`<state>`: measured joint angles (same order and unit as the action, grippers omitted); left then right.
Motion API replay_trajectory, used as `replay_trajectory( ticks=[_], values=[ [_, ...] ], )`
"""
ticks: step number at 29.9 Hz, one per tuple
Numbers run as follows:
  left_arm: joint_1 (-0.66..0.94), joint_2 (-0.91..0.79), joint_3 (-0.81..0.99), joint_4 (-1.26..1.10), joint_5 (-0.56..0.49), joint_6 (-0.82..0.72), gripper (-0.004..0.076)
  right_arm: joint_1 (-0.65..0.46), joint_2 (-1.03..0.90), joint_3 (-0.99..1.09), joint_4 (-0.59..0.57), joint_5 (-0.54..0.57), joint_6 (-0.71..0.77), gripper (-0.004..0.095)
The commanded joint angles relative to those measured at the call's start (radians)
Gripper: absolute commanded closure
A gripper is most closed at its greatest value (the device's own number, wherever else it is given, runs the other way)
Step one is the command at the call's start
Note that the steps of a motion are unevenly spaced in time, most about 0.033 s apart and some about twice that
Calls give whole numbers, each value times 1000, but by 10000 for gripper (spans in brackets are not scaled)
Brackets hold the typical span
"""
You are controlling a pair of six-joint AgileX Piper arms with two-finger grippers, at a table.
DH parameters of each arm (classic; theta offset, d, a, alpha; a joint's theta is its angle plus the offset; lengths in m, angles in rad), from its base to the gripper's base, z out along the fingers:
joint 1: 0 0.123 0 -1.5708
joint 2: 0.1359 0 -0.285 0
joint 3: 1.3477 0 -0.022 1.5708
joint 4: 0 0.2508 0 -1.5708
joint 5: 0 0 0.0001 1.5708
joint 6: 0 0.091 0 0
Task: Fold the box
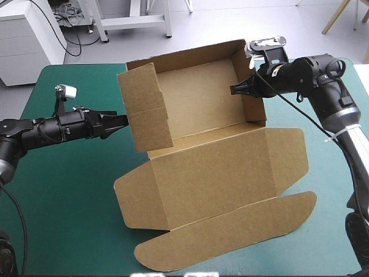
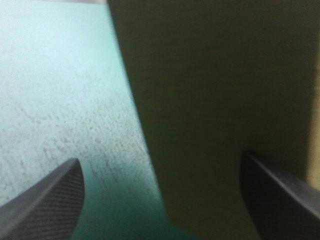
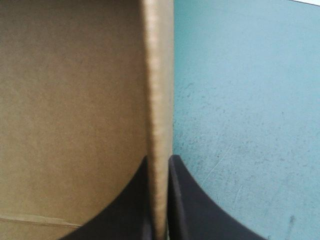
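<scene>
The brown box (image 1: 199, 101) stands half formed at the table's middle, with its back, left and right walls raised. Its lid (image 1: 213, 173) lies flat toward the near edge. My right gripper (image 1: 235, 89) is shut on the right wall (image 1: 249, 81); in the right wrist view the board's edge (image 3: 160, 100) runs up between the fingers of the gripper (image 3: 160, 159). My left gripper (image 1: 124, 122) is at the outer face of the left wall (image 1: 144, 109). In the left wrist view that gripper (image 2: 161, 159) is open, the wall (image 2: 220, 100) close ahead and partly between its fingers.
The lid's rounded front flap (image 1: 230, 234) reaches close to the table's near edge. Bare teal-green cover (image 1: 63, 190) lies left of the box and to its right (image 1: 328, 179).
</scene>
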<state>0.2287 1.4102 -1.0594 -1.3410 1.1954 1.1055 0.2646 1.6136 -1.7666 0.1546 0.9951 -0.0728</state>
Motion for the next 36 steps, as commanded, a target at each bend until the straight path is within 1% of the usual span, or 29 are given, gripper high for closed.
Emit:
replay_trajectory(
  ticks=[1,10,18,21,22,24,28,30,32,34,36],
  values=[
    [-8,-42,-22,-156,106,0,126,1,-35,-29,14,-72,19,908],
    [-22,-61,-22,-197,106,-13,126,1,-32,-29,3,-83,26,908],
    [-118,-67,-22,-226,104,5,126,1,-32,-29,-13,-93,49,908],
    [-142,-67,-22,-229,79,5,126,2,-32,-29,-13,-93,59,908],
    [-145,-67,-22,-229,52,-1,126,2,-32,-29,-13,-91,73,908],
    [-147,-67,-22,-236,30,-49,126,13,-32,-29,-18,-89,73,908],
    [-150,-69,-50,-198,0,-66,126,61,-32,-29,-47,-85,88,908],
    [-173,-71,-81,-132,-59,-124,126,90,-32,-29,-93,-89,137,908],
    [-212,-78,-117,-18,-161,-213,126,117,-32,-29,-140,-94,180,908],
    [-269,-93,-153,131,-283,-333,126,141,-32,-29,-188,-99,213,908],
    [-336,-109,-173,268,-381,-451,126,165,-32,-29,-232,-101,248,908]
  ],
)
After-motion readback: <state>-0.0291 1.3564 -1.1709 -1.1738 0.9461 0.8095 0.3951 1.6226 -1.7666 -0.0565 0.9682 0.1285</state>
